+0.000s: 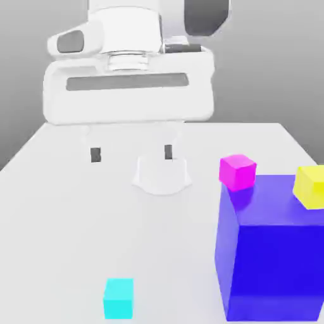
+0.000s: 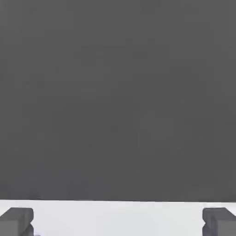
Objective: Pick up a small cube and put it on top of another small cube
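The gripper [image 1: 131,154] hangs above the middle of the white counter [image 1: 57,209], toward its far edge, pointing down. Its two fingers [image 1: 95,154] stand at full spread and hold nothing; only bare counter lies between them. In the hand view the two fingertips [image 2: 16,221] sit wide apart with empty counter between.

The small cyan cube [image 1: 119,297] rests flat on the counter close to the near edge, left of centre in the exterior view. It touches nothing and is well apart from the gripper.

A big blue cube [image 1: 272,253] occupies the near corner at the exterior view's right. The magenta cube [image 1: 237,171] sits by its far upper corner, and the yellow cube [image 1: 310,186] at its upper right edge; whether either rests on its top face cannot be told.

Controlling relation: the cyan cube lies toward the near edge from the fingers and lower down. As judged, the coming move requires travel toward that edge, then descent. The cube has no long axis; its faces appear roughly square to the counter edges, so little wrist rotation should be needed.
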